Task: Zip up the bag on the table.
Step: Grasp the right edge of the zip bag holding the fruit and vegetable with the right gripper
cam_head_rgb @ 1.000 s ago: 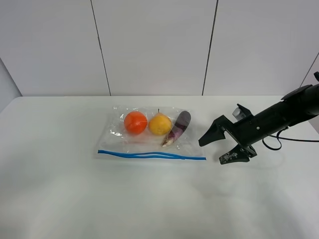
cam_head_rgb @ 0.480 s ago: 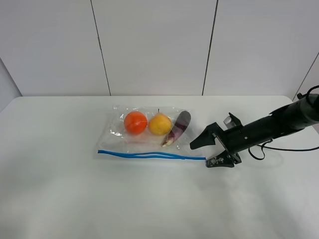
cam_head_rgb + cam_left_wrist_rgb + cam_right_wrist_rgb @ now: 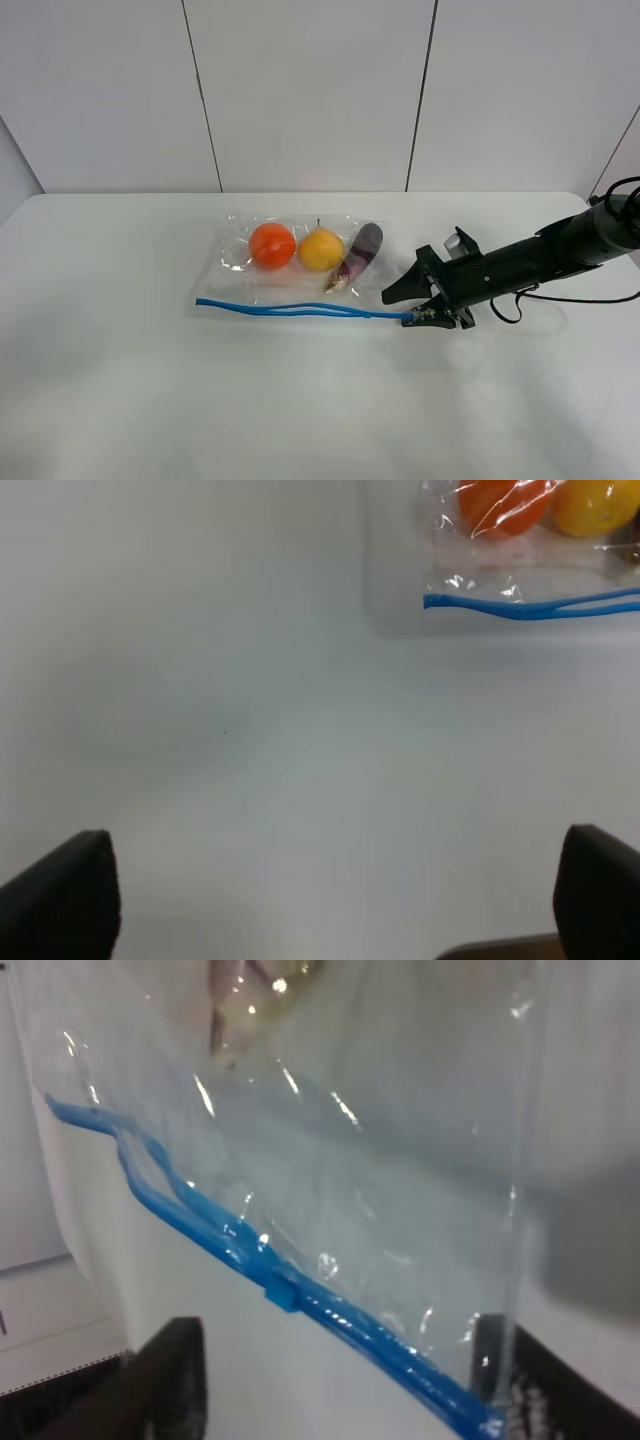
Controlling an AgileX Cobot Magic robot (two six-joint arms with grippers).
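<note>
The clear bag (image 3: 300, 275) lies flat on the white table (image 3: 150, 400). It holds an orange fruit (image 3: 272, 245), a yellow fruit (image 3: 321, 249) and a purple eggplant (image 3: 362, 250). Its blue zipper strip (image 3: 300, 310) runs along the near edge, and its two tracks gape apart in the middle. My right gripper (image 3: 412, 306) is open, low on the table, with its fingers on either side of the strip's right end. The right wrist view shows the strip (image 3: 300, 1295) running between the open gripper's (image 3: 365, 1400) fingers. My left gripper (image 3: 330, 910) is open and empty, well away from the bag (image 3: 520, 540).
The right arm (image 3: 540, 255) reaches in from the right edge, with a black cable behind it. A white panelled wall (image 3: 310, 90) stands behind the table. Bare tabletop lies left of and in front of the bag.
My right gripper has moved left and down to the table, from beside the bag to the right end of the zipper strip. The bag has not moved.
</note>
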